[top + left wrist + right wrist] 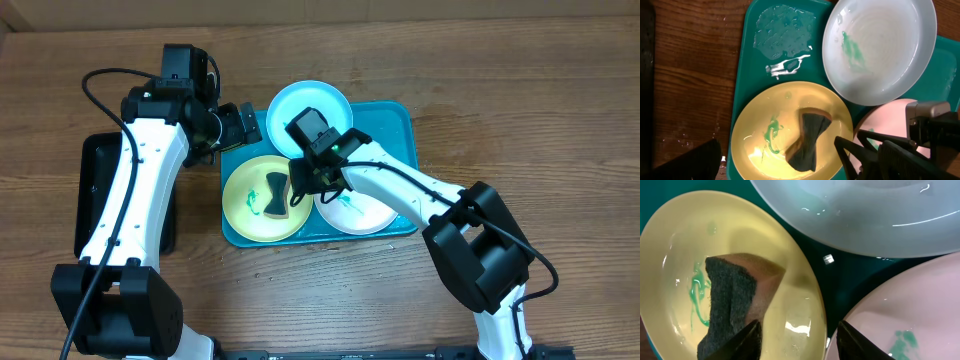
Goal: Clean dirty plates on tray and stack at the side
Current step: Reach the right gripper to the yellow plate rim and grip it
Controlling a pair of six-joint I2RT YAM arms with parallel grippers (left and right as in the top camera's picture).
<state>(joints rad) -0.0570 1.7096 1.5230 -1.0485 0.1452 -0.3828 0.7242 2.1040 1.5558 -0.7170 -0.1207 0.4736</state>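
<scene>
The tray (400, 115), a turquoise plastic rectangle with rounded corners and a raised rim, is laid with its long axis across the table. Three round, glossy plates are held in it: the light blue plate (310, 105) at the far side, the yellow-green plate (240, 200) near left, the white plate (365, 212) near right. A sponge (275, 193) is lain on the yellow-green plate, pinched at the waist like a bow tie, its long axis set near to far. Its coarse dark scouring face is turned up; the tan foam under it is shown best by the wrist views. Teal smears (697, 295) are seen beside it. A water puddle (785, 25) on the tray floor is revealed by the left wrist view alone. The right gripper (799, 325) is held with jaws apart over the yellow-green plate's rim, nothing gripped. The left gripper (240, 125) is spread wide at the tray's far left corner, empty. A black tray (95, 190) is set at the left
</scene>
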